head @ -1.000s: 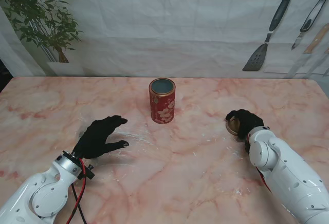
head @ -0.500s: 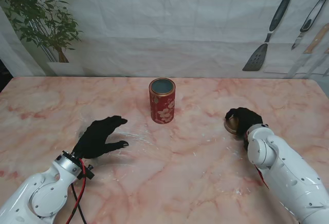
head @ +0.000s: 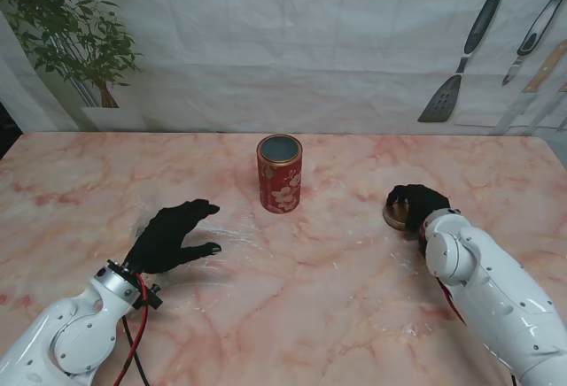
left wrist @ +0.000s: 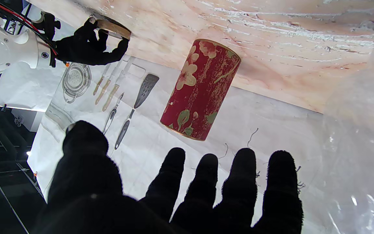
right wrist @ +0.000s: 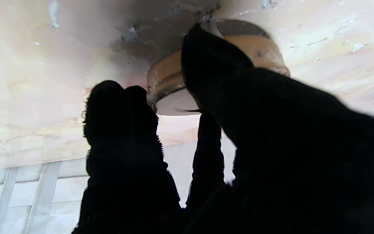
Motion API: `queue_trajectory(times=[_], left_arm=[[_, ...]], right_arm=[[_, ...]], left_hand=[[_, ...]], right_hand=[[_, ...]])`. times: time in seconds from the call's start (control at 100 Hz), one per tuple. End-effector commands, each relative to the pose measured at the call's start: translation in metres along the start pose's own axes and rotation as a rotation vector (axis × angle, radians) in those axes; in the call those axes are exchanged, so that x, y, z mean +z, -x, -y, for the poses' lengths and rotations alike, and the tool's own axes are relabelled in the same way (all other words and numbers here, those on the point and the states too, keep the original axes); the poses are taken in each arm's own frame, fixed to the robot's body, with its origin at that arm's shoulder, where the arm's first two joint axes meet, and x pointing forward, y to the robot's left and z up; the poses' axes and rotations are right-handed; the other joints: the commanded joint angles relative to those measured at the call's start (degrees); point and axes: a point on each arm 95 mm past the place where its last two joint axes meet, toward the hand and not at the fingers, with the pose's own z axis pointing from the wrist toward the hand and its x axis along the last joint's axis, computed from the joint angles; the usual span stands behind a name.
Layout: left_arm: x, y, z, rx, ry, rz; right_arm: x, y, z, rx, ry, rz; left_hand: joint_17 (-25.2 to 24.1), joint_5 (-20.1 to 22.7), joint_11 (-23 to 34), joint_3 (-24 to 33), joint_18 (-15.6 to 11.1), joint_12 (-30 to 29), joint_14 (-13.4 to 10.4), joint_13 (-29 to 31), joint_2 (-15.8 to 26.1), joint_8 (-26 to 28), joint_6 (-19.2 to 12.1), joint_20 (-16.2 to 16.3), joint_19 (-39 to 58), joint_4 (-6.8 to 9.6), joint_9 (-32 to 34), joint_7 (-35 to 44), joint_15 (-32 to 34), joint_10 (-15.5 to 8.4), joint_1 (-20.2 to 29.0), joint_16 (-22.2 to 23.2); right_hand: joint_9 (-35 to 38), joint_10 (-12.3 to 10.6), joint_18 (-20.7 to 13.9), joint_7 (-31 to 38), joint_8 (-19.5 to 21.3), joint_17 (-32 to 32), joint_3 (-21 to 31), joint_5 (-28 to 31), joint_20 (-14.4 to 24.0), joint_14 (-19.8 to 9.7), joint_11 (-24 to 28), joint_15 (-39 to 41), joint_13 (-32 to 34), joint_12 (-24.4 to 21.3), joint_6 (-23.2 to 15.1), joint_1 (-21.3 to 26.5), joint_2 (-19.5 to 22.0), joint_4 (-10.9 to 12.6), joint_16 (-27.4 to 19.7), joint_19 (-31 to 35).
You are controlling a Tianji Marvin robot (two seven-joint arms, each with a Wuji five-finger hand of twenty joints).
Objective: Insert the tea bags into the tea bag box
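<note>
The red flowered tea tin (head: 279, 173) stands upright and open in the middle of the table, also seen in the left wrist view as the tin (left wrist: 200, 89). Its round gold lid (head: 395, 215) lies at the right, one edge tipped up off the marble. My right hand (head: 423, 206) is shut on the lid (right wrist: 170, 81), thumb and fingers wrapped over its rim. My left hand (head: 173, 235) is held open above the table, left of and nearer to me than the tin, fingers (left wrist: 206, 182) spread. I cannot make out any tea bags.
Crinkled clear plastic film (left wrist: 359, 146) lies on the marble table (head: 319, 306) beside my left hand. A printed backdrop with a plant (head: 75, 36) and kitchen utensils (head: 461, 58) stands behind the table's far edge.
My right hand has crept slightly left with the lid, closing tighter over it. The left hand and the tin have not moved.
</note>
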Motion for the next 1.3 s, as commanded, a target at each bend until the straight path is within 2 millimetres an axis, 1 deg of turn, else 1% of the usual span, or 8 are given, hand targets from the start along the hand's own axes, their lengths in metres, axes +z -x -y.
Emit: queue_trajectory(times=[0.0, 0.25, 0.5, 0.75, 1.04, 1.16, 1.23, 1.29], left_arm=[[0.000, -0.001, -0.001, -0.004, 0.009, -0.005], [0.000, -0.001, -0.001, -0.005, 0.006, -0.009], [0.000, 0.000, -0.001, -0.007, 0.000, -0.013], [0.000, 0.000, -0.001, -0.006, -0.002, -0.016], [0.000, 0.000, -0.001, -0.005, -0.006, -0.016], [-0.001, 0.000, -0.001, -0.005, -0.005, -0.015], [-0.001, 0.000, -0.001, -0.005, -0.005, -0.014], [-0.001, 0.001, -0.001, -0.005, -0.005, -0.013]], right_arm=[[-0.003, 0.003, 0.018, -0.009, -0.069, 0.008], [-0.003, 0.004, 0.023, -0.034, -0.050, 0.014], [-0.003, 0.004, 0.026, -0.053, -0.139, 0.000], [-0.003, 0.005, 0.031, -0.035, -0.076, -0.002], [-0.003, 0.003, 0.021, 0.044, 0.012, -0.001], [-0.003, 0.002, 0.015, 0.034, 0.006, 0.000], [-0.003, 0.002, 0.016, 0.030, 0.006, -0.002], [-0.003, 0.001, 0.014, 0.027, -0.007, -0.004]], left_hand=[[0.01, 0.78, 0.16, 0.48, -1.48, -0.30, -1.70, 0.43, 1.19, 0.46, -1.08, 0.43, 1.46, 1.31, -0.25, -0.04, -0.85, -1.11, 1.47, 0.41], [0.00, 0.63, 0.16, 0.46, -1.52, -0.29, -1.75, 0.51, 1.23, 0.49, -1.26, 0.42, 1.45, 1.31, -0.27, 0.06, -0.81, -1.09, 1.44, 0.42], [-0.01, 0.54, 0.15, 0.47, -1.62, -0.29, -1.80, 0.54, 1.25, 0.53, -1.72, 0.41, 1.41, 1.32, -0.35, 0.17, -0.80, -1.06, 1.53, 0.44], [0.02, 0.52, 0.16, 0.45, -1.68, -0.29, -1.84, 0.55, 1.31, 0.56, -1.79, 0.42, 1.43, 1.32, -0.35, 0.26, -0.80, -1.14, 1.44, 0.45], [0.01, 0.54, 0.19, 0.46, -1.71, -0.27, -1.88, 0.61, 1.36, 0.55, -1.68, 0.44, 1.47, 1.33, -0.42, 0.26, -0.77, -1.19, 1.39, 0.48], [0.03, 0.54, 0.18, 0.47, -1.67, -0.28, -1.93, 0.62, 1.38, 0.55, -1.87, 0.44, 1.48, 1.33, -0.41, 0.26, -0.77, -1.18, 1.39, 0.48], [0.07, 0.52, 0.19, 0.45, -1.71, -0.28, -1.83, 0.61, 1.34, 0.55, -1.82, 0.44, 1.49, 1.32, -0.38, 0.26, -0.78, -1.18, 1.39, 0.48], [0.05, 0.59, 0.18, 0.47, -1.69, -0.28, -1.82, 0.56, 1.32, 0.57, -1.80, 0.44, 1.48, 1.33, -0.39, 0.30, -0.81, -1.19, 1.45, 0.47]], right_hand=[[8.56, 3.54, -2.83, -0.29, -0.63, -2.24, 12.16, -1.92, 0.94, -26.35, 35.21, 21.24, 13.35, 7.19, -0.07, 11.16, 10.85, 7.55, 5.29, 1.52], [9.59, 2.01, -1.78, 1.68, -0.11, -2.04, 13.60, 4.71, 2.00, -26.59, 36.85, 23.22, 13.64, 8.28, 1.59, 11.12, 9.66, 7.80, 5.69, 2.56], [3.18, 5.27, -3.16, -1.20, -1.14, -3.99, 11.06, -0.58, 4.88, -24.64, 35.53, 22.65, 10.55, 8.97, -1.24, 10.88, 13.71, 8.04, 4.34, 2.66], [9.62, 0.37, -0.78, 1.00, -0.38, -2.31, 14.46, 4.77, 5.21, -25.67, 39.02, 25.73, 13.15, 10.14, 0.78, 11.13, 9.62, 8.21, 6.33, 4.10], [11.36, -0.19, 0.30, 1.37, -0.20, -2.33, 15.91, 7.02, 5.46, -25.64, 39.78, 26.16, 13.68, 10.59, 1.51, 11.27, 7.97, 8.01, 7.37, 4.58], [7.80, 1.70, -1.74, 0.03, -0.64, -3.21, 13.71, 5.50, 6.28, -24.78, 38.07, 25.00, 11.93, 10.79, 0.90, 10.81, 11.81, 8.01, 7.06, 4.06], [4.29, 2.77, -2.35, -0.29, -0.71, -3.42, 12.19, 4.29, 7.36, -22.87, 36.06, 23.04, 9.70, 9.82, 0.09, 10.22, 14.06, 8.24, 5.19, 4.03], [-1.29, 3.27, -3.33, -1.15, -1.02, -5.41, 9.85, 1.37, 9.51, -21.02, 34.63, 20.29, 4.60, 9.40, -1.34, 8.38, 16.35, 9.98, 4.35, 3.15]])
